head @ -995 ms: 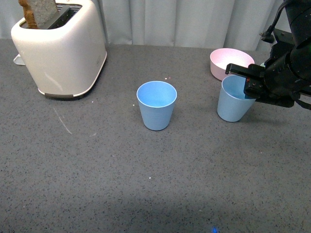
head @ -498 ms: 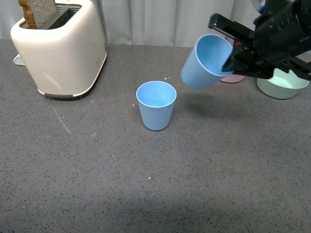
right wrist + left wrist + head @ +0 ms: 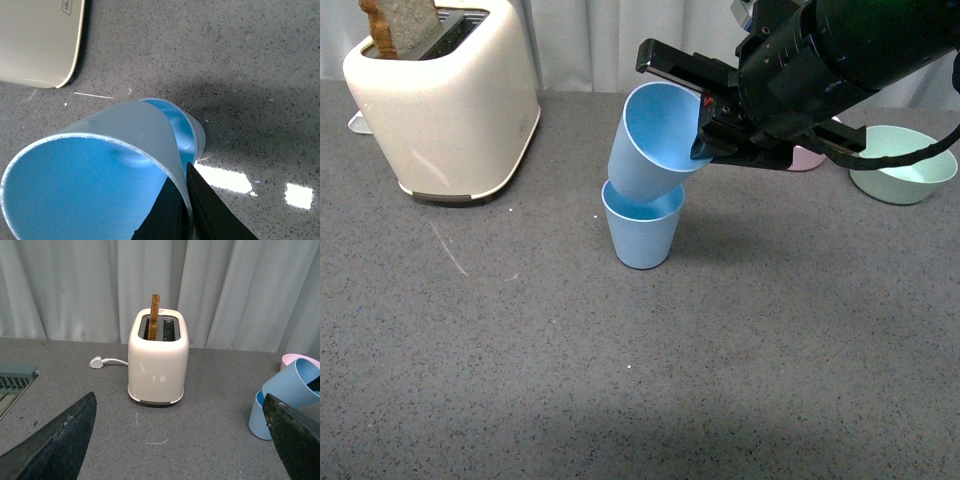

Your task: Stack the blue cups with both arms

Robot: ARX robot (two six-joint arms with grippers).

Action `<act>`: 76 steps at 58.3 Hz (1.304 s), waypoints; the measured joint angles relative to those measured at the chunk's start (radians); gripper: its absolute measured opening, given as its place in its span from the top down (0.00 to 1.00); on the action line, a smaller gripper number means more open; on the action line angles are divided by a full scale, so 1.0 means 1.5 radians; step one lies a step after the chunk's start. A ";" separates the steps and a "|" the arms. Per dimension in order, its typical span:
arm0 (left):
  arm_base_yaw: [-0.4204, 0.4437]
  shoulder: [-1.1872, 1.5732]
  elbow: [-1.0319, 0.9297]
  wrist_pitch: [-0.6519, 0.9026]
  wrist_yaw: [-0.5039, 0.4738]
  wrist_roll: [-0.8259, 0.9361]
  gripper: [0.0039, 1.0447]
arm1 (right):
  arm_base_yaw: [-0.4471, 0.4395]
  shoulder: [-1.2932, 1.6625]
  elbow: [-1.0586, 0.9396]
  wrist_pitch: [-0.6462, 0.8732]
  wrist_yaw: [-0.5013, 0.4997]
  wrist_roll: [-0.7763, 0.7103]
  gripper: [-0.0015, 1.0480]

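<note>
One light blue cup [image 3: 641, 232] stands upright on the grey table's middle. My right gripper [image 3: 700, 125] is shut on the rim of the second blue cup [image 3: 650, 140], which is tilted with its base dipping into the standing cup's mouth. In the right wrist view the held cup [image 3: 95, 185] fills the picture, its wall pinched between the black fingers [image 3: 205, 210], and the lower cup [image 3: 192, 131] shows behind it. My left gripper [image 3: 180, 440] is open and empty, well left of the cups; both cups [image 3: 287, 395] show in its view.
A cream toaster [image 3: 445, 100] with a slice of toast stands at the back left. A pink bowl [image 3: 810, 157] is mostly hidden behind the right arm, and a green bowl [image 3: 905, 165] sits at the back right. A white plug [image 3: 97, 361] lies by the toaster.
My right gripper has lifted the blue cup from beside the pink bowl, carried it left and tilted it over the standing cup, where its base now enters the mouth.
</note>
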 joint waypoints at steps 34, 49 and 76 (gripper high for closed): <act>0.000 0.000 0.000 -0.001 -0.002 0.000 0.06 | -0.044 -0.123 -0.382 0.817 0.352 -0.289 0.93; 0.000 0.000 0.000 -0.001 0.000 0.000 0.06 | -0.122 -0.300 -0.592 0.851 0.276 -0.318 0.99; 0.000 0.000 0.000 -0.001 -0.001 0.000 0.06 | -0.190 -0.532 -0.732 0.765 0.209 -0.319 0.99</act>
